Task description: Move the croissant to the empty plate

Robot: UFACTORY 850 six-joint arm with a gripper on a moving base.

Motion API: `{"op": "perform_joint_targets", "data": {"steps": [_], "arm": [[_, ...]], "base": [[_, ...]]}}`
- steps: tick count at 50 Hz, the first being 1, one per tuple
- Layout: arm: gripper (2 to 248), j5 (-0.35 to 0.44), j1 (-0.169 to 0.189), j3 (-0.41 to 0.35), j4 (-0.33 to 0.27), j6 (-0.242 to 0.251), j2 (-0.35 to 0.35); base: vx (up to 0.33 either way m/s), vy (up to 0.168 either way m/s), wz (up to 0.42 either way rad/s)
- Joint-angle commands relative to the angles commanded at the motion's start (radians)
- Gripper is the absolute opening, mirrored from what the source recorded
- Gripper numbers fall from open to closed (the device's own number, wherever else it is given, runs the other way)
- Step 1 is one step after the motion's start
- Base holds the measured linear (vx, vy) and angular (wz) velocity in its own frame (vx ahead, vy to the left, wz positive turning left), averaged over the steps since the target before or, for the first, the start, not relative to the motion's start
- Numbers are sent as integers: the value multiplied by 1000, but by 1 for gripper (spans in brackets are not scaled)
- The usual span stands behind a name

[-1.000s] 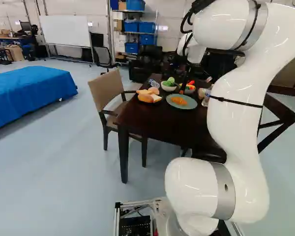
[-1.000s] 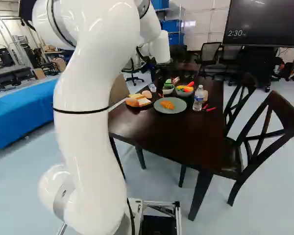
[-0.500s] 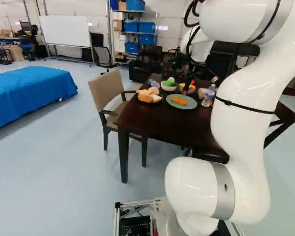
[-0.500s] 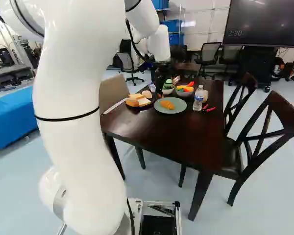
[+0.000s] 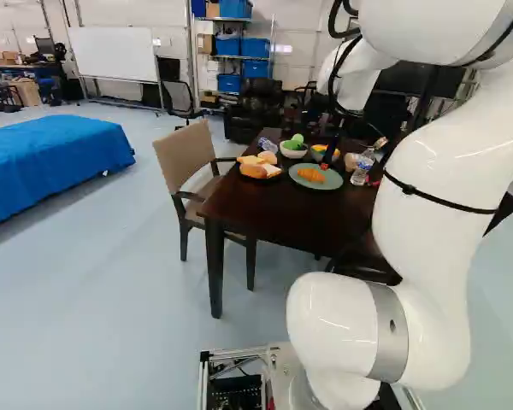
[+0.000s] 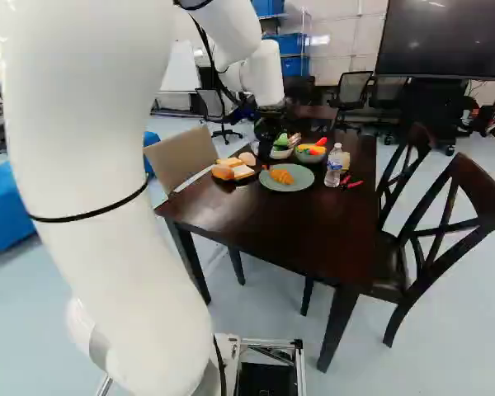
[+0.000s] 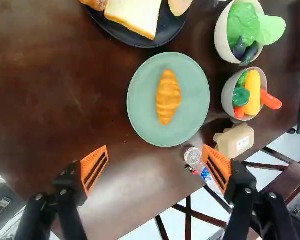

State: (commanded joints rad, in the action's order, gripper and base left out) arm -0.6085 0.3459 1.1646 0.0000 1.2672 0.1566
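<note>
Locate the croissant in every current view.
Left base view: right of centre, above mid-height; the croissant lies on the green plate.
Right base view: just right of centre, above mid-height.
Wrist view: ahead of the open claw, beyond its fingertips.
Shared landmark: the green plate.

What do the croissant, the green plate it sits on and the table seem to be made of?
The croissant looks like molded plastic or rubber, judging by its smooth, even orange ridges. The plate appears matte ceramic or plastic, uniformly green. The table seems to be dark-stained wood, with faint streaks and a soft sheen.
</note>
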Motion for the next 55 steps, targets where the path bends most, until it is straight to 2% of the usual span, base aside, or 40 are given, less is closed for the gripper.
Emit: {"op": "perform_joint_targets", "data": {"steps": [30, 55], "arm": [[247, 0, -1, -172, 0, 0, -161], [247, 0, -17, -305, 0, 0, -298]], "base": [[0, 0, 0], [0, 0, 0]]}}
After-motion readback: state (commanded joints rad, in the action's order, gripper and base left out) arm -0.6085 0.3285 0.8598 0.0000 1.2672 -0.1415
